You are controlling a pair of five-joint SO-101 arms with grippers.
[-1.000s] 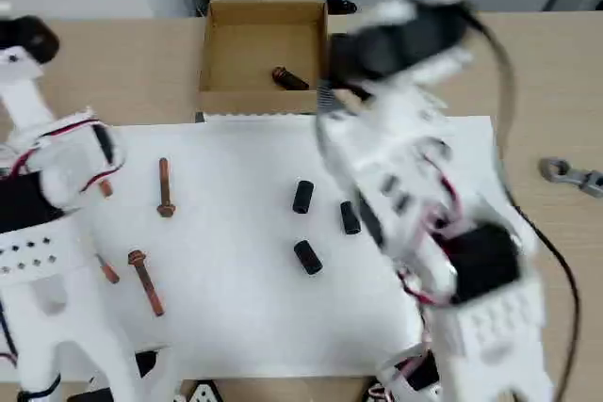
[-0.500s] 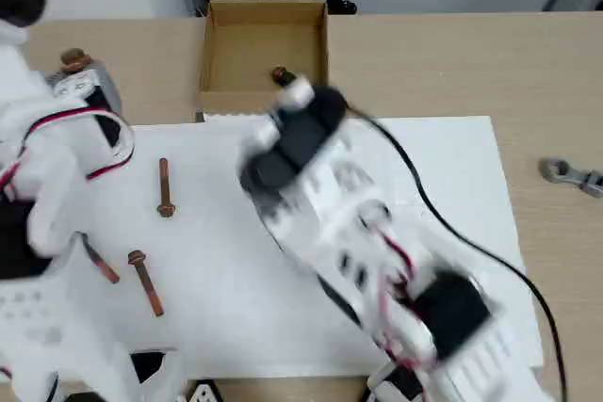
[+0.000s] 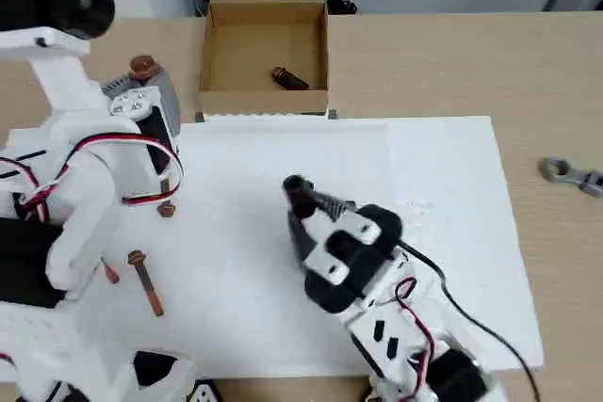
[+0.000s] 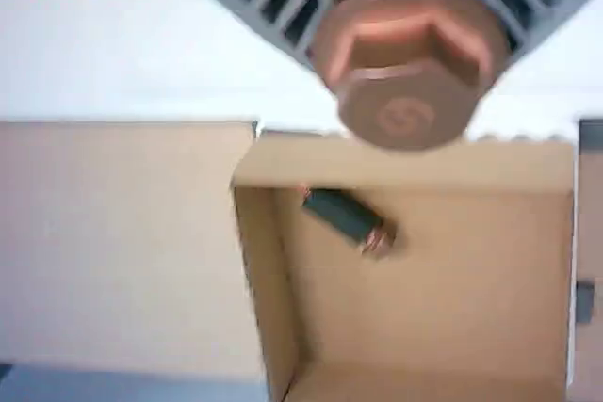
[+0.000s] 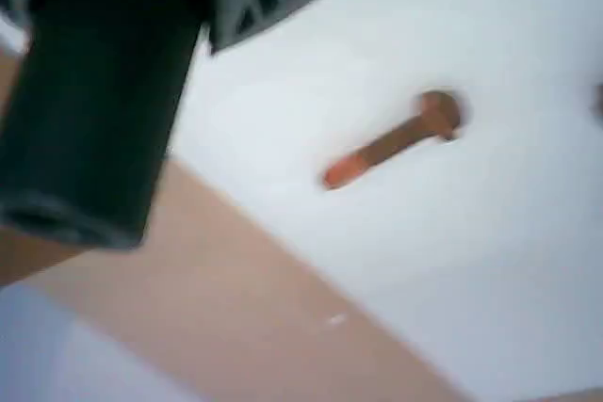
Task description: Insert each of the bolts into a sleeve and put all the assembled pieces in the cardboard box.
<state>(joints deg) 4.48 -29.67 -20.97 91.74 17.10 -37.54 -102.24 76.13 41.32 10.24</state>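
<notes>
Looking down over the table: got the left claw [image 3: 141, 93] clamped tight on a copper bolt [image 3: 143, 67] — gripped by the shank between ribbed grey jaws, with the hex head poking out past the tips. Same thing from the left wrist, hex head right up close. Spotted the cardboard box [image 3: 247, 49] just beside that claw, toward the middle of the table, apart from it and not underneath. Down inside the box, well clear of the held bolt, found one assembled piece [image 3: 289, 79] lying flat on the bottom, a dark tube with a copper head showing at one end.

Then the right claw [image 3: 313, 202]: closed around a black sleeve [image 3: 296, 185], hanging over the white sheet [image 3: 443, 167], well short of the box and a good way across from the left claw. From the right wrist, seeing the sleeve jutting out past the jaws, plus a loose bolt [image 5: 391, 143] flat on the sheet beyond it, clearly apart. Can't match it to the ones seen from overhead.

Behind the left claw, back toward that arm's base: a long bolt [image 3: 146, 281] flat on the sheet, and a half-hidden bolt [image 3: 166, 206] partly tucked under the arm. Way out on the far side of the right claw — a wrench [image 3: 568, 172] on the bare table [image 3: 424, 54].
</notes>
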